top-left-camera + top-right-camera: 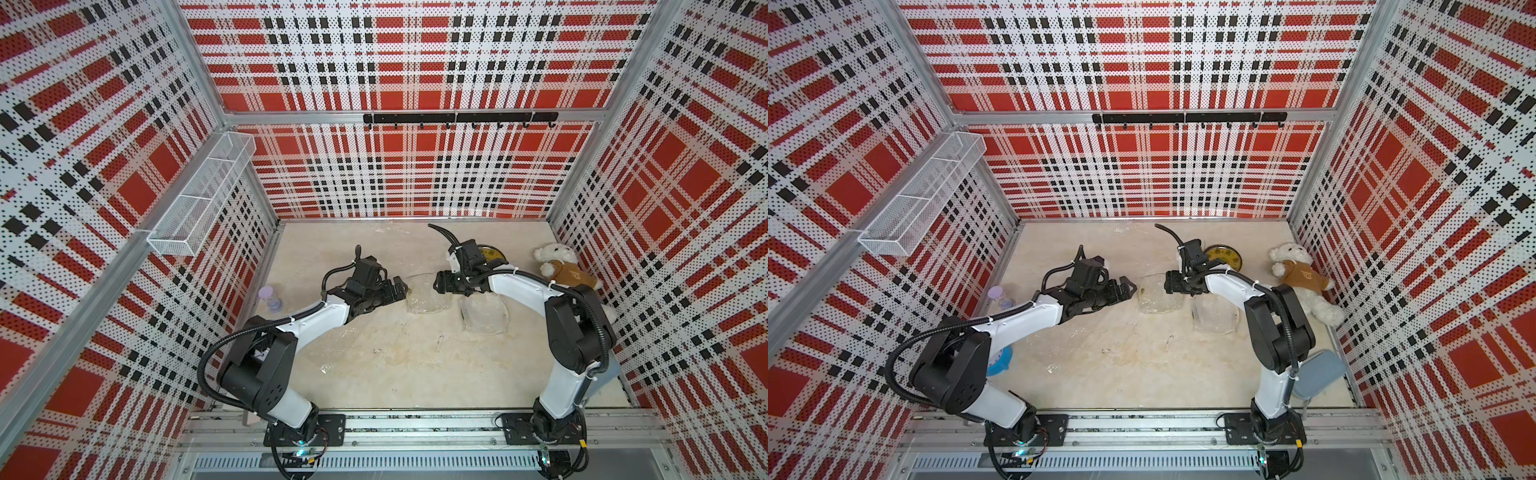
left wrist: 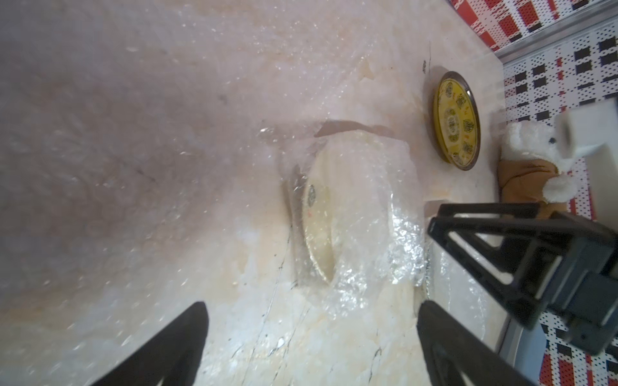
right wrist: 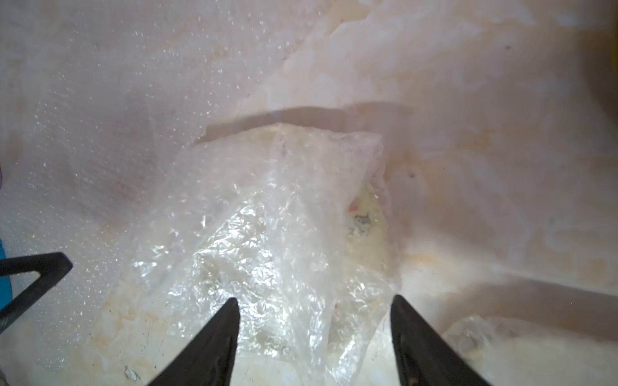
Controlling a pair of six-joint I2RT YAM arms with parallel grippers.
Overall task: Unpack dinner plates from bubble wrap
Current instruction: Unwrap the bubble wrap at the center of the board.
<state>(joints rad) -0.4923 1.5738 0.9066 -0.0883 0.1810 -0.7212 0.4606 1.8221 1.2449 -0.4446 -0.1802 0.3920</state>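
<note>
The left claw [image 1: 404,289] and right claw [image 1: 437,285] are both spread wide, holding nothing. They sit one each side of the wrapped plate [image 1: 428,300] — well apart from the teddy bear [image 1: 559,266] — likely ready to pull its bubble wrap [image 2: 368,217] off.

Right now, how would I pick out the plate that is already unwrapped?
Start at the black hook rail at the back, then drop to the white teddy bear. Beside it lies the plate: bright yellow, dark-rimmed and bare, unlike the two bubble-wrapped bundles nearer the front.
</note>
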